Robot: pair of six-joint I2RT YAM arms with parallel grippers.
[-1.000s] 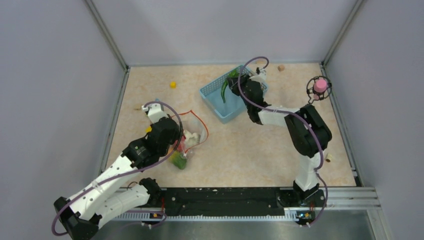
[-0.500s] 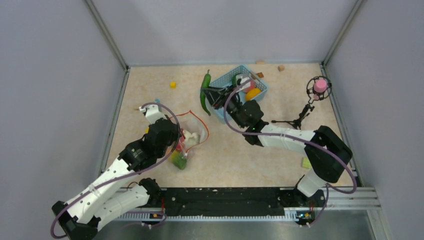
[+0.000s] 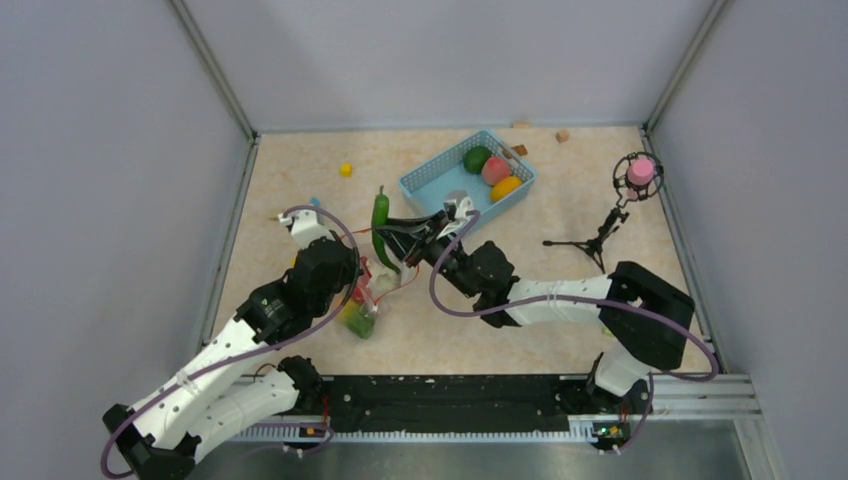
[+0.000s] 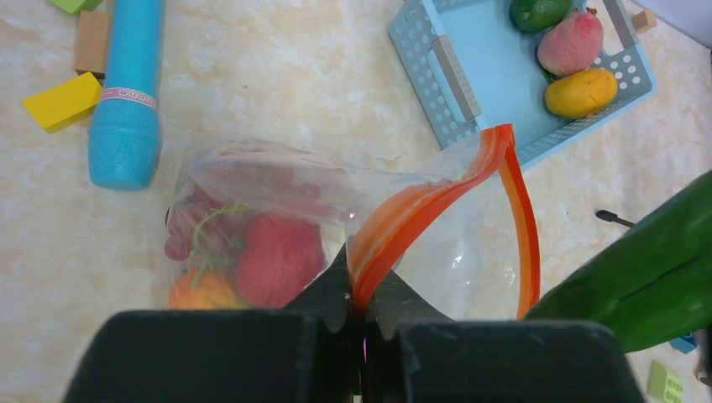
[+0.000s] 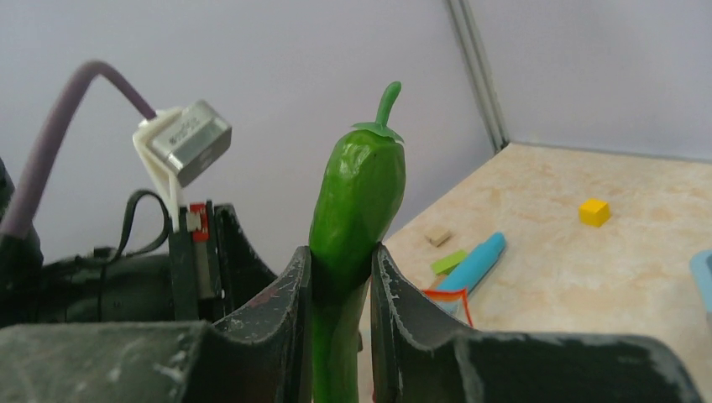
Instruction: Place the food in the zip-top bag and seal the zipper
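The right gripper (image 5: 340,260), clamped on the long green chili (image 5: 359,180), holds it roughly upright, stem on top, just beside the gaping mouth of the zip-top bag (image 4: 277,180), whose orange-red zipper (image 4: 437,189) the left gripper (image 4: 359,290) pinches tightly.

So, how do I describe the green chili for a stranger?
Find the light-blue basket at the far middle of the table. Left of it, nearer the arms, the right gripper holds the chili. It is long, thin and green; the basket's green fruit is round.
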